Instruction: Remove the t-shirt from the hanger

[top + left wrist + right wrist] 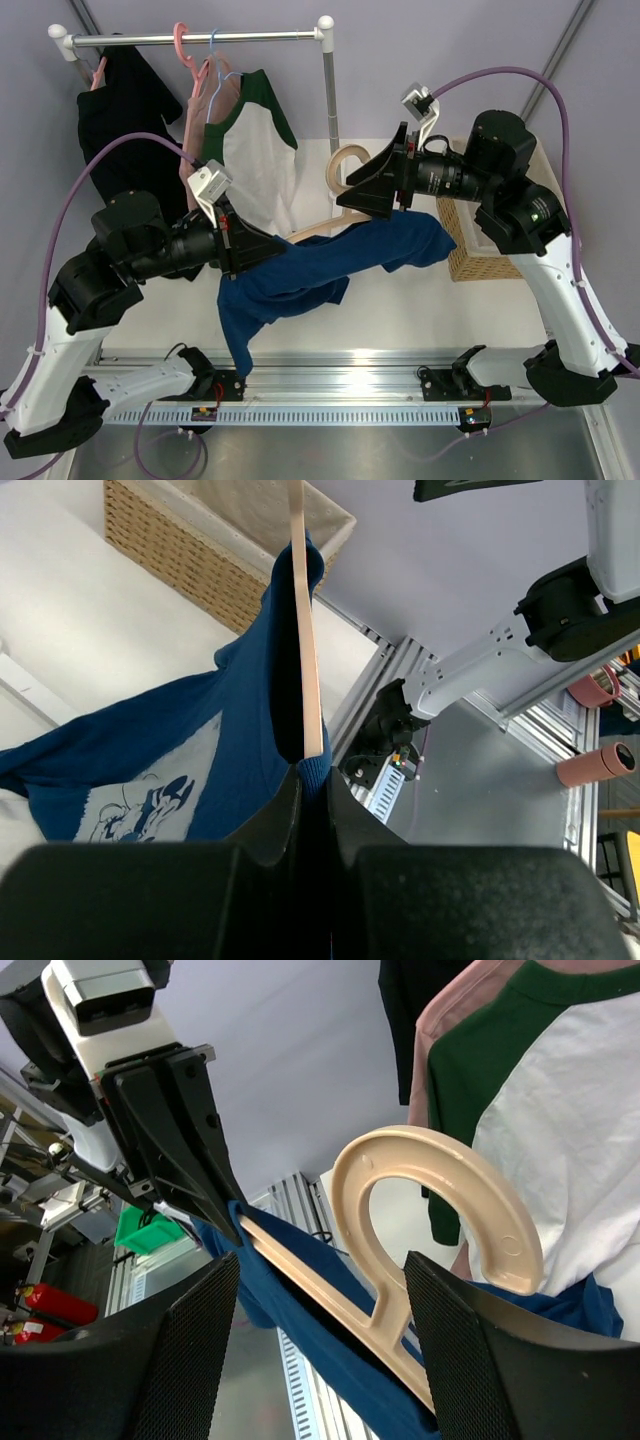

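From above, the left gripper (282,243) is shut tight on one end of the light tan plastic clothes hanger (335,165). The dark blue cloth t-shirt (330,265) is still on the hanger and sags above the white table (400,310). The right gripper (350,198) sits at the hanger's round hook. A woven straw basket (480,250) stands to the right. Behind, a white shirt with green sleeves (250,160) hangs on a silver metal rail (200,38). In the left wrist view, the left gripper (312,775) pinches the hanger's thin plastic edge (308,630) with blue cloth bunched around it. The t-shirt (150,740) spreads to the left, and the basket (190,550) is behind it. In the right wrist view, the right gripper (320,1290) is open wide and holds nothing. Its black fingers (180,1360) stand on each side of the hook (440,1150). The t-shirt (320,1330) lies under the hanger's arm. The left gripper (225,1215) grips the far end.
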Action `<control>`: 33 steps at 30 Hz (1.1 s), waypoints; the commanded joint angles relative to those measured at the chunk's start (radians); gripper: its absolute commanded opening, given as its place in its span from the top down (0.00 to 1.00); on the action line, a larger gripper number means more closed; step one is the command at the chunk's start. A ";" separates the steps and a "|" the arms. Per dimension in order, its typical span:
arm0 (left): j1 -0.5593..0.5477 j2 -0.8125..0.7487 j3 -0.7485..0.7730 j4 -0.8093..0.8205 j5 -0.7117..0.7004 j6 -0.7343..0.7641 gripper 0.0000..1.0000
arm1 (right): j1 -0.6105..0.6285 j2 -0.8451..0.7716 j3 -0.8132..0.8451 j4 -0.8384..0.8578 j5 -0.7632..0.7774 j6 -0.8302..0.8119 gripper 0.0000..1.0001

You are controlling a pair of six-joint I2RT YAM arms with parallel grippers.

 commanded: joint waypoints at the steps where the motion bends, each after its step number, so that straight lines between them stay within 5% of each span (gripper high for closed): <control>1: -0.003 -0.011 0.060 0.112 0.076 -0.018 1.00 | 0.009 -0.057 -0.049 0.028 -0.031 0.001 0.24; 9: -0.005 -0.003 0.066 0.098 0.087 -0.009 1.00 | 0.007 -0.088 -0.066 -0.012 0.028 -0.054 0.24; 16: -0.005 0.029 0.112 0.049 0.068 0.032 1.00 | 0.007 -0.177 -0.147 -0.006 0.272 -0.089 0.24; 26: -0.005 0.080 0.160 0.067 0.157 0.025 1.00 | 0.007 -0.108 -0.132 0.072 0.012 -0.062 0.24; 29: -0.003 0.083 0.169 0.100 0.177 0.013 1.00 | 0.007 -0.092 -0.146 0.123 -0.054 -0.031 0.35; 33: -0.005 0.078 0.169 0.146 0.205 -0.003 1.00 | 0.007 -0.109 -0.199 0.239 -0.126 0.042 0.69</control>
